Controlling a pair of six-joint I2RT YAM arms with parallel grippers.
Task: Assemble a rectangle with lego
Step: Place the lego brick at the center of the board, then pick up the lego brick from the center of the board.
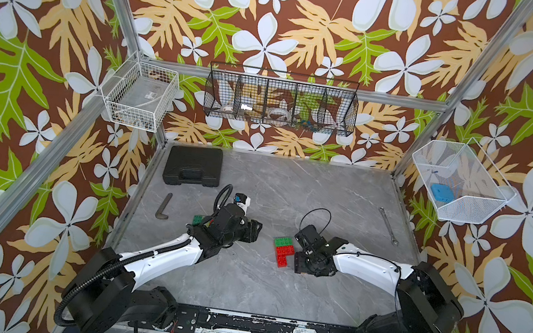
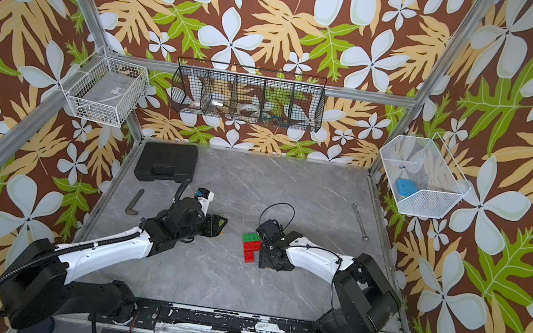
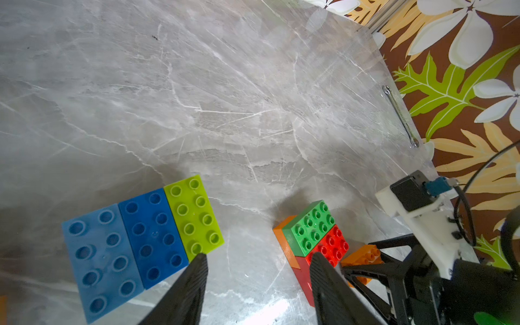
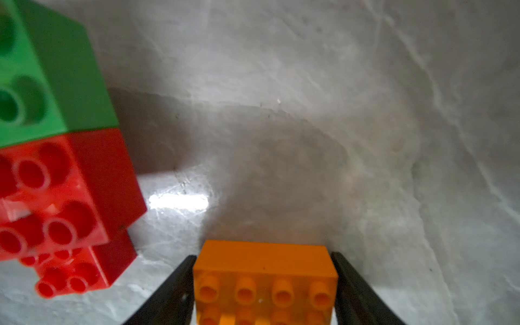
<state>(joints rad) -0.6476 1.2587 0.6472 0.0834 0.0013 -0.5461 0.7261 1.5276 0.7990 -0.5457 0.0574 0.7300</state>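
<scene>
1. The stack (image 1: 282, 250) stood on the table (image 1: 242, 277). It was a green brick (image 3: 311, 225) and red bricks (image 4: 56, 197) with an orange brick beneath, pressed together, studs up. Everything below is placed from it.
2. Another orange brick (image 4: 264, 270) lay just beside the stack, on the side facing the right arm. Bare table showed between the two.
3. The right gripper (image 4: 263, 255) bracketed that brick with one finger against each short end, so the brick's long axis ran from finger to finger. I could not tell whether the jaws pinched it or only flanked it, nor whether it rested on the table.
4. The relation that mattered: the stack lay off one short end of the orange brick, beyond a finger (image 4: 180, 281), not ahead of the jaws. That finger stood between the brick and the lowest red brick.
5. Judged from this, joining the brick to the stack called for a sideways shift toward the stack. The finger in the gap would likely block a flush end-on fit. Setting the brick down and regripping by its long sides looked safer.
6. The left gripper (image 3: 259, 256) hung farther from the stack than the right one, its fingers moderately apart with nothing between them.
7. A row (image 3: 140, 239) of pale blue, blue and lime bricks, long sides touching, lay well apart from the stack on the left arm's side.
8. The right arm was nearer the stack, so the coming move looked like its job.
</scene>
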